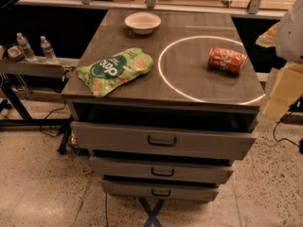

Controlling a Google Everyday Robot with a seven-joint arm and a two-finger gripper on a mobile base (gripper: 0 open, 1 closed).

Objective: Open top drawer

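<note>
We see the top drawer (113, 138) at 6 o'clock under the bench (189, 22), its front standing out past the two drawers below, with a dark gap behind it. We'd call it open, though maybe not fully. The gripper (282, 91) sits at 3 o'clock, well apart from the handle (162, 140). Its jaws are open. Little looks left to do.

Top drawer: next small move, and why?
Probably bring the gripper, in view at the right, to the small dark loop handle on the wide grey top drawer: it stands only partly out, with nothing holding it.
</note>
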